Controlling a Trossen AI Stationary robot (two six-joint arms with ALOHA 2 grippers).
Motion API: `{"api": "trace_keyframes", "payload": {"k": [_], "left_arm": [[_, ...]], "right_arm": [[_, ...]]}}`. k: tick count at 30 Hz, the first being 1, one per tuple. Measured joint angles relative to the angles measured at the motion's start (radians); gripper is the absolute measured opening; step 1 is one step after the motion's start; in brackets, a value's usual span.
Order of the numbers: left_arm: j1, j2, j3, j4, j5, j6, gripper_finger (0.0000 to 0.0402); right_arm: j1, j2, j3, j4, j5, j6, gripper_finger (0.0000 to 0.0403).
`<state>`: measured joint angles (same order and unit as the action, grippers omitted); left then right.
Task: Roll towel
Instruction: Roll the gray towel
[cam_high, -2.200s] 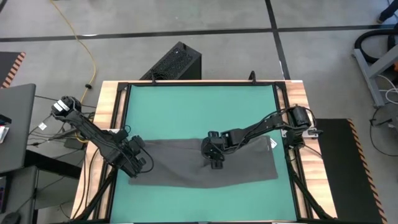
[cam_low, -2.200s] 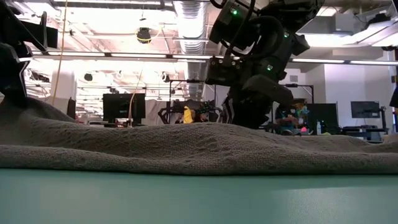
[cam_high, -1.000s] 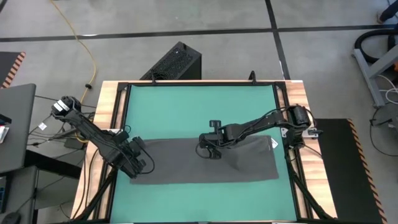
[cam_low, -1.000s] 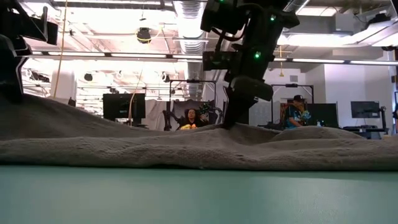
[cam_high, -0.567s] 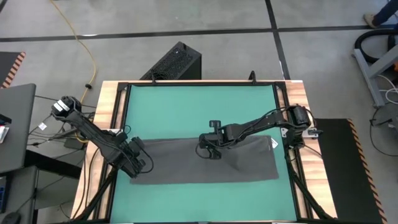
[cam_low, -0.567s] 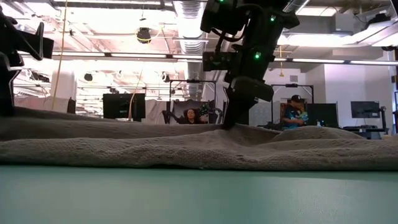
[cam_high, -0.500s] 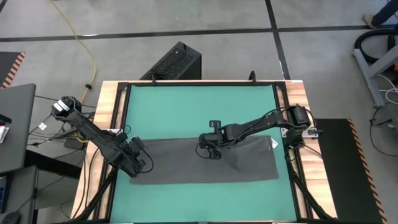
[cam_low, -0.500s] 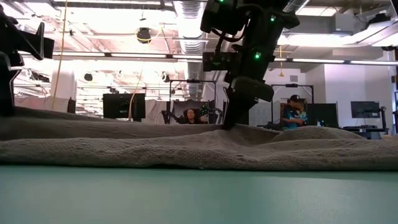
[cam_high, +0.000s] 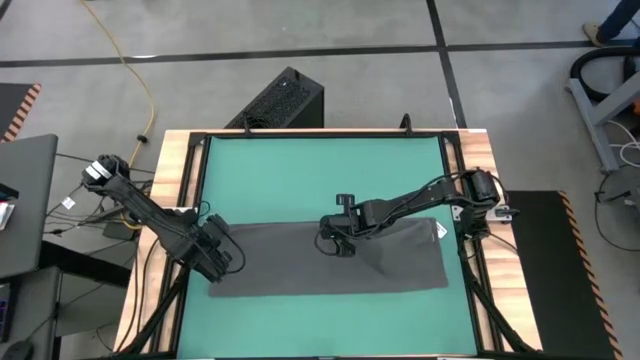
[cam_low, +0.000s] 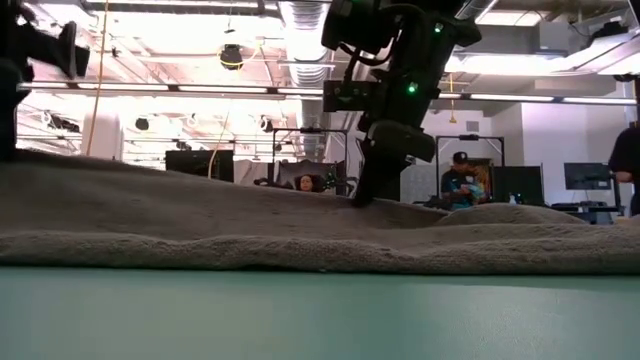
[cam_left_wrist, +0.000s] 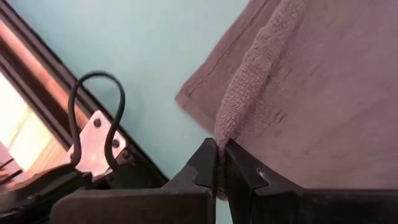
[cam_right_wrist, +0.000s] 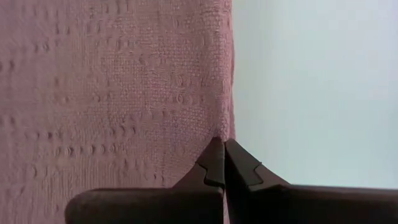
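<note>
The towel (cam_high: 340, 262) lies spread as a long dark grey strip across the near half of my green worktop (cam_high: 320, 175), running from close to the left edge almost to the right edge, with its small white tag (cam_high: 439, 231) at the right end.

My left end effector (cam_high: 222, 262) sits at the towel's left end, near the worktop's left edge. Its fingers (cam_left_wrist: 206, 163) are clenched on a raised ridge of the cloth, pinching a fold just beside the towel's corner. In the low view the fabric rises toward that side in a slope.

My right end effector (cam_high: 338, 246) is down on the towel's far long edge, about midway along the strip and near the worktop's centre. Its fingers (cam_right_wrist: 214, 163) are pressed together, grasping the hem right where the cloth meets bare green surface.

Beyond the worktop, a person in a cap (cam_low: 458, 181) stands in the room behind.
</note>
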<state>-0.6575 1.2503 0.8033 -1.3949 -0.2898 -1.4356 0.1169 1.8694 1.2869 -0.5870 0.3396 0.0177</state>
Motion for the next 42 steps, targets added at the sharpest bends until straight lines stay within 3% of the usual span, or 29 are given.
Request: {"api": "trace_keyframes", "payload": {"k": [5, 15, 24, 33, 37, 40, 42], "left_arm": [[0.001, 0.026, -0.081, 0.031, 0.005, -0.014, 0.0000], [0.000, 0.100, -0.078, 0.059, -0.024, 0.010, 0.0006], [0.000, 0.119, -0.078, 0.063, -0.004, 0.031, 0.0092], [-0.001, 0.119, -0.077, 0.037, -0.003, -0.008, 0.0165], [-0.038, 0.105, 0.002, 0.035, -0.087, -0.052, 0.0168], [-0.087, 0.091, 0.098, 0.094, -0.239, -0.054, 0.0169], [-0.127, 0.077, 0.127, 0.233, -0.350, -0.026, 0.0168]], "right_arm": [[-0.001, 0.000, 0.000, 0.007, 0.000, 0.000, 0.0014], [-0.002, 0.000, 0.000, 0.032, 0.000, 0.020, 0.0035], [-0.001, 0.001, -0.001, 0.019, 0.000, 0.043, 0.0097], [-0.002, 0.001, -0.001, 0.048, 0.000, 0.044, 0.0117], [0.013, 0.001, -0.001, 0.115, -0.001, 0.006, 0.0118], [0.029, 0.001, -0.001, 0.188, -0.037, -0.040, 0.0118], [0.034, 0.001, -0.001, 0.264, -0.101, -0.058, 0.0118]]}}
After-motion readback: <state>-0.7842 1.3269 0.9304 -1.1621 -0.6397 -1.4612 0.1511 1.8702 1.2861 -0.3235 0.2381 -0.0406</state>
